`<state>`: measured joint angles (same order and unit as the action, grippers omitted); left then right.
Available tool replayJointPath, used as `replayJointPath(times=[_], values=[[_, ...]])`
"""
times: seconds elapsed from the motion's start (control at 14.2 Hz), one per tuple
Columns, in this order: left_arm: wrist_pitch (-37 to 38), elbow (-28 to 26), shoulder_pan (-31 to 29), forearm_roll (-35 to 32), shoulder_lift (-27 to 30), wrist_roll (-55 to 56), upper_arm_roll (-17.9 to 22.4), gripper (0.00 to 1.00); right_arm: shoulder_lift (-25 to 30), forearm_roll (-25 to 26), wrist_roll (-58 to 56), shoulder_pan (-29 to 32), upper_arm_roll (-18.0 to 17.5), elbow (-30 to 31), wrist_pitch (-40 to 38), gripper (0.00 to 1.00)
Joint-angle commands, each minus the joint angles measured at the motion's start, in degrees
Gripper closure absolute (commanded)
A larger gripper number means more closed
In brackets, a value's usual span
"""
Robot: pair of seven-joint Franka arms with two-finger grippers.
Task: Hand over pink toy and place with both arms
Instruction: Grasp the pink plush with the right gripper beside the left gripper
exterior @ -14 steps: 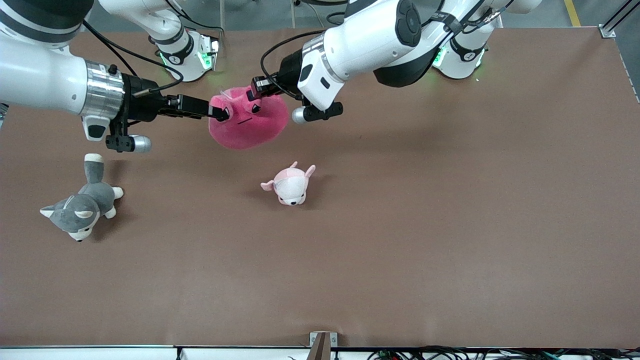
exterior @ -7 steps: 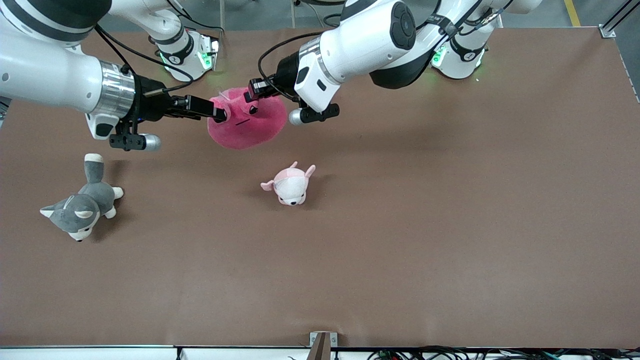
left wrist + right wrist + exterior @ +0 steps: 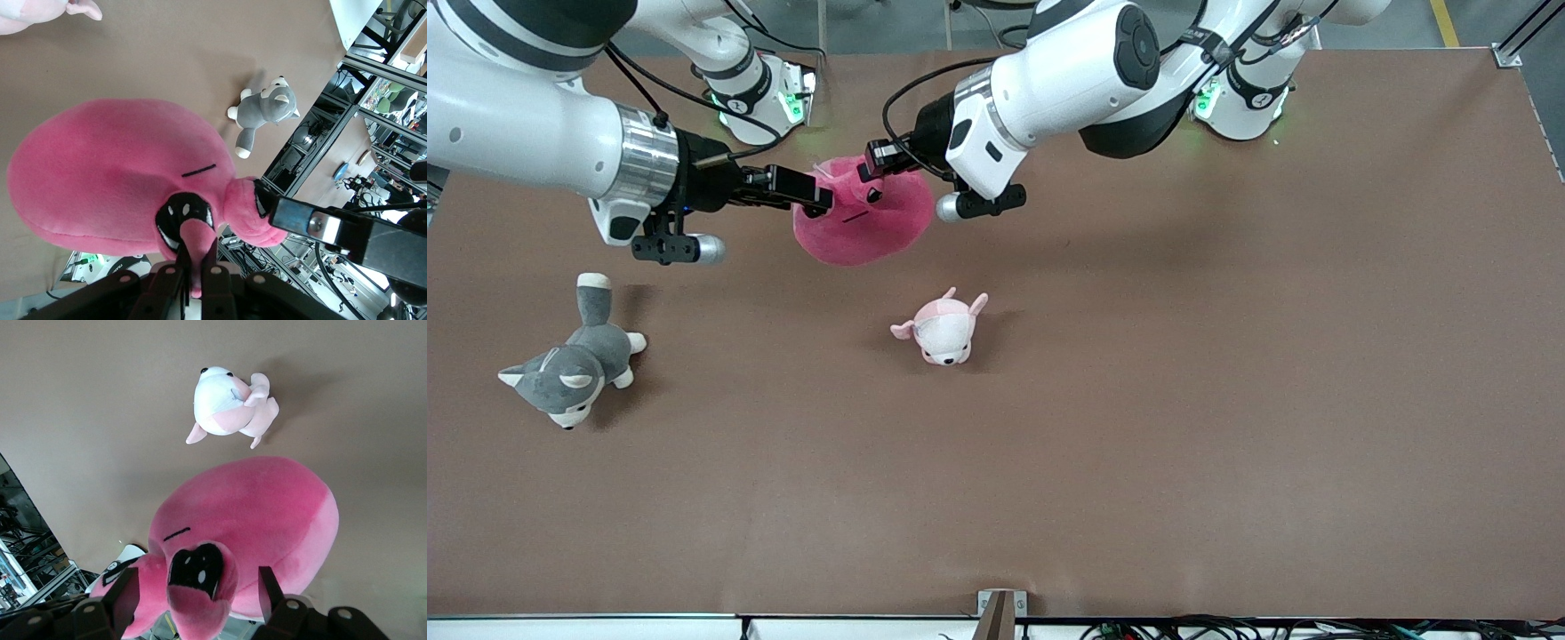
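Mid-handover: pink toy (image 3: 860, 222) hangs in the air over the table's robot-base edge, w/ left gripper (image 3: 871, 164) clenched on plush by one eye to carry its weight, while right gripper (image 3: 816, 203), fingers spread, straddles the other eye, ready to take over.

Bright, even overhead light; soft shadows lie on the worktop (image 3: 1138, 400) beneath the arms; wrist views blur close up.
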<state>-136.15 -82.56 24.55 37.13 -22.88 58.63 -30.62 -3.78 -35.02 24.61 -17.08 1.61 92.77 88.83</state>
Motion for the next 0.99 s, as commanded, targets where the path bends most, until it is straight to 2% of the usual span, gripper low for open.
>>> replayJointPath(times=[0.0, 0.14, 0.35, 0.49, 0.57, 0.64, 0.78, 0.92], values=[[-0.70, 1.62, 0.68, 0.22, -0.85, 1.14, 0.12, 0.99, 0.61, 1.27, 1.05, -0.94, 0.50, 0.66, -1.11, 0.31], [-0.70, 1.62, 0.68, 0.22, -0.85, 1.14, 0.03, 0.99, 0.61, 1.36, 1.05, -1.03, 0.50, 0.66, -1.73, 0.42], [-0.70, 1.62, 0.67, 0.13, -0.94, 1.14, 0.12, 0.98, 0.53, 1.36, 1.14, -1.55, 0.50, 0.66, -3.13, 0.64], [-0.70, 1.62, 0.59, 0.22, -1.12, 1.14, 0.12, 0.92, 0.44, 1.45, 1.14, -1.64, 0.50, 0.66, -3.49, 0.80], [-0.70, 1.62, 0.59, 0.22, -1.12, 1.14, 0.12, 0.88, 0.44, 1.54, 0.97, -1.55, 0.50, 0.66, -4.19, 0.91], [-0.70, 1.62, 0.59, 0.22, -1.12, 1.14, 0.12, 0.84, 0.44, 1.80, 0.96, -1.55, 0.50, 0.66, -4.37, 0.95], [-0.70, 1.62, 0.50, 0.31, -1.12, 1.14, 0.12, 0.74, 0.52, 2.15, 0.79, -1.55, 0.50, 0.57, -4.37, 0.97], [-0.44, 1.44, 0.15, 0.40, -1.03, 1.14, 0.12, 0.70, 0.53, 2.15, 0.70, -1.55, 0.59, 0.57, -4.37, 0.98]])
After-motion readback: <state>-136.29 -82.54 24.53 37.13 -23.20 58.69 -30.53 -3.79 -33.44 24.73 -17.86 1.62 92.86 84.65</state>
